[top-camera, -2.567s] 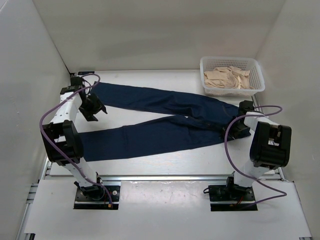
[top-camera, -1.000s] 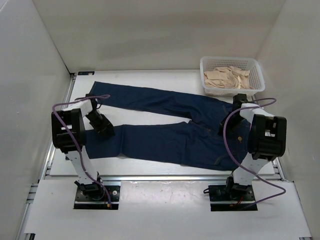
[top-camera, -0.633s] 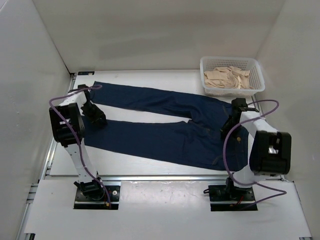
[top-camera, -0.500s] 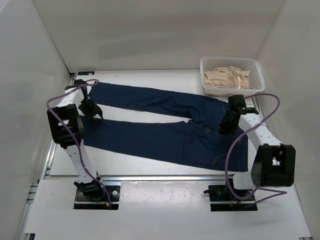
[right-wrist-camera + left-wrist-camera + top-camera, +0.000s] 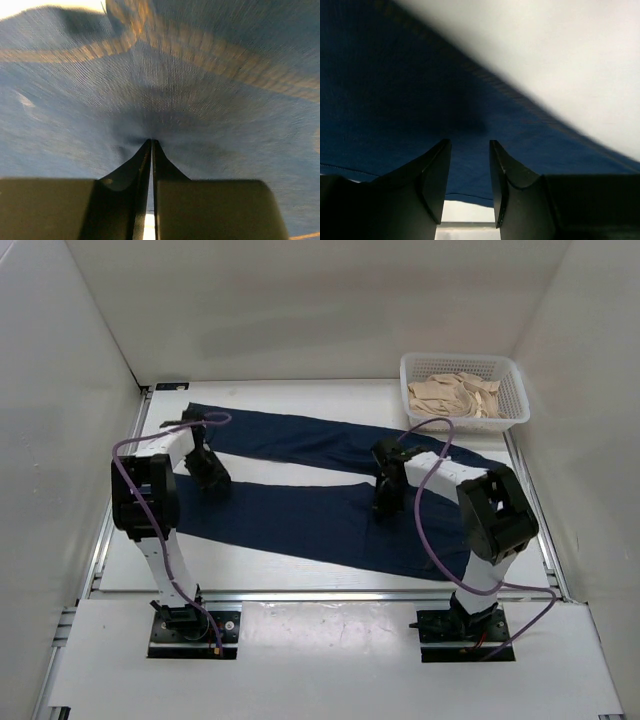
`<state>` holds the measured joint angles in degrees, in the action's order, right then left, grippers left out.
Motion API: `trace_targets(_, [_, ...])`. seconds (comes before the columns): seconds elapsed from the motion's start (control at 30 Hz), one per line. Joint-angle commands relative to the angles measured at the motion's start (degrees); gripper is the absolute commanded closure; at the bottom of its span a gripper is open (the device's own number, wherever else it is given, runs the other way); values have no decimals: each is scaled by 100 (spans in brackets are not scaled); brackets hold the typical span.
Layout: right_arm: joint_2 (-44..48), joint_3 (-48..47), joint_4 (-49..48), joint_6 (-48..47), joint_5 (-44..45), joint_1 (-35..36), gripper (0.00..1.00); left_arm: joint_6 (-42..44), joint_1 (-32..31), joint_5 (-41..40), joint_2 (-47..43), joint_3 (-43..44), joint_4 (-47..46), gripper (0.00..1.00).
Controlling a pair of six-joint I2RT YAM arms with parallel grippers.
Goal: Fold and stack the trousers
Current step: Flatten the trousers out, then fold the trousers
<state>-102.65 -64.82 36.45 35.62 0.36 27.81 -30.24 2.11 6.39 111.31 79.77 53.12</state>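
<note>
The dark navy trousers [image 5: 300, 520] lie flat on the table, legs pointing left and waist at the right. My left gripper [image 5: 210, 472] is over the far edge of the near leg, near its left end. In the left wrist view its jaws [image 5: 469, 143] stand open and empty just above the denim [image 5: 395, 100]. My right gripper [image 5: 388, 495] is at the crotch, where the legs meet. In the right wrist view it [image 5: 151, 142] is shut, its tips pressing into the puckered denim [image 5: 225, 100] below tan seams.
A white basket [image 5: 460, 358] holding beige cloth garments [image 5: 455, 395] stands at the back right, just beyond the waist. White walls close in the table on the left, back and right. A metal rail runs along the near edge.
My right gripper has moved left from the waist to the crotch. My left gripper has shifted a little right and nearer onto the near leg. Earlier the trousers were pulled nearer and flattened.
</note>
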Motion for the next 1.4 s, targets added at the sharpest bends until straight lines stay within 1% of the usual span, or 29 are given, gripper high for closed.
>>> trace_targets(0.0, [52, 469, -67, 313, -203, 162, 93, -52, 62, 2, -188, -584, -171, 52])
trace_targets(0.07, [244, 924, -129, 480, -203, 382, 93, -52, 123, -128, -337, -865, -241, 52])
trace_targets(0.1, [341, 1084, -129, 542, -203, 470, 93, -52, 123, -130, -564, -1127, -293, 52])
trace_targets(0.23, [869, 1630, -33, 727, -89, 987, 93, 62, 123, -182, -1207, -1630, -294, 52])
trace_targets(0.33, [1264, 1377, 555, 727, 366, 1112, 95, 115, 123, -332, -1444, -1404, -48, 52])
trace_targets(0.37, [1474, 1184, 922, 667, 838, 1164, 95, 115, 123, -401, -1506, -1220, -48, 52])
trace_targets(0.4, [1598, 964, 1047, 588, 1104, 1165, 89, 115, 123, -402, -1507, -992, 22, 52])
trace_targets(0.43, [1703, 449, 1127, 491, 1350, 1165, 77, 115, 123, -480, -1289, -406, 118, 51])
trace_targets(0.47, [1783, 174, 1128, 386, 1588, 1165, 68, 115, 53, -481, -1130, -44, 189, 51])
trace_targets(0.5, [1845, -99, 1206, 219, 1834, 1165, 63, 167, 53, -533, -929, 334, 268, 51])
trace_targets(0.53, [1845, -571, 1207, 131, 2097, 1000, 59, 167, -26, -595, -718, 1103, 347, 51])
trace_targets(0.57, [1697, -767, 1207, 34, 2152, 876, 57, 167, -96, -595, -211, 1520, 513, 51])
trace_targets(0.6, [1583, -943, 1068, -54, 2152, 727, 57, 167, -97, -595, 90, 1951, 637, 51])
trace_targets(0.63, [1451, -1267, 1066, -194, 2048, 395, 57, 167, -158, -595, 389, 2825, 768, 51])
trace_targets(0.67, [1197, -1401, 988, -195, 1960, 235, 58, 167, -158, -595, 1001, 3269, 883, 50])
trace_targets(0.7, [1090, -1498, 822, -195, 1715, -80, 60, 167, -158, -534, 1303, 3700, 1101, 48])
trace_targets(0.73, [1020, -1499, 681, -248, 1513, -248, 61, 220, -158, -464, 1602, 4087, 1156, 41])
trace_targets(0.77, [967, -1551, 514, -248, 1267, -415, 61, 220, -158, -246, 1874, 4822, 1156, 36])
trace_targets(0.8, [888, -1552, 365, -248, 1039, -765, 61, 272, -158, -157, 2417, 5194, 1296, 34])
trace_targets(0.83, [800, -1552, 102, -187, 610, -951, 61, 273, -158, -95, 2648, 5520, 1515, 30])
trace_targets(0.87, [730, -1482, 30, -134, 440, -1127, 61, 273, -158, -42, 2799, 5828, 1517, 28])
trace_targets(0.9, [642, -1481, -23, -134, 238, -1477, 61, 221, -158, 28, 2948, 5831, 1430, 25])
trace_targets(0.97, [317, -1429, -155, -134, -349, -1804, 61, 159, -158, 29, 3019, 5639, 1131, 24])
trace_targets(1.0, [211, -1368, -208, -134, -631, -2032, 61, 159, -158, 29, 3124, 5638, 1130, 22])
trace_targets(1.03, [36, -1367, -269, -134, -886, -2095, 61, 80, -158, -32, 3204, 5638, 1130, 21])
trace_targets(1.07, [-35, -1367, -270, -212, -889, -2096, 61, 10, -158, -111, 3283, 5638, 1217, 18])
trace_targets(1.27, [-588, -1086, -270, -388, -827, -2105, 58, -43, -105, -50, 3459, 5189, 1243, 18])
trace_targets(1.33, [-817, -963, -270, -441, -749, -2025, 58, -43, -26, 54, 3223, 4769, 1053, 24])
trace_targets(1.37, [-879, -963, -270, -441, -687, -1956, 57, -43, 43, 55, 3126, 4576, 981, 28])
